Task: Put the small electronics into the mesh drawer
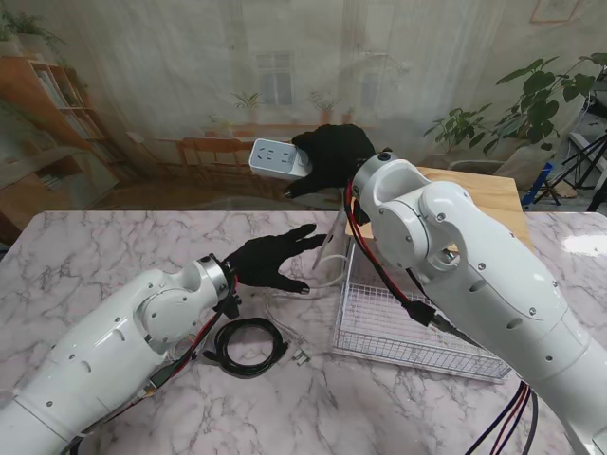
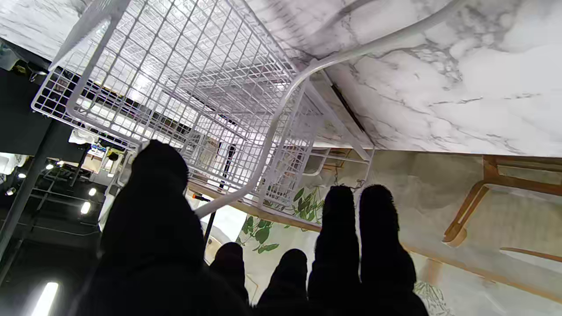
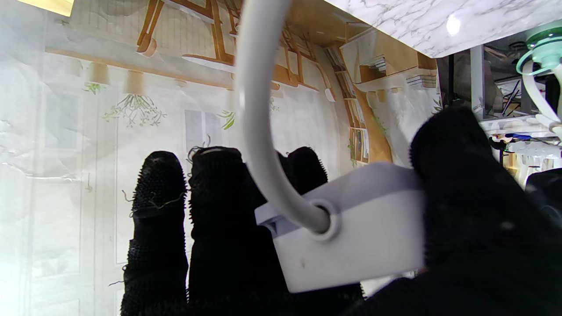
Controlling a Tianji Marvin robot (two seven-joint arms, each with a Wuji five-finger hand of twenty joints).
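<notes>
Stand view. A white power strip is held in the air by the right hand, upper centre of the frame, over the far edge of the marble table. The strip's socket face is turned toward the camera. Its white cord hangs down from it toward the table surface, passing just left of the mesh drawer.

The mesh drawer, a white wire basket, is seen right of centre, partly covered by the right arm. Nothing can be made out lying inside its visible part.

The left hand is seen at centre, gloved in black, fingers extended and slightly spread, pointing toward the drawer's left wall; nothing is held in it. Whether its fingertips touch the cord cannot be told.

A coiled black cable lies on the marble at lower centre, nearer the camera than the left hand. A small metallic item lies just right of the coil, too small to identify.

Right wrist view. The strip's end is pinched between the thumb on one side and the fingers on the other, the cord emerging from a round port.

Left wrist view. The left fingers are held apart and empty, with the drawer's wire wall ahead of them.
</notes>
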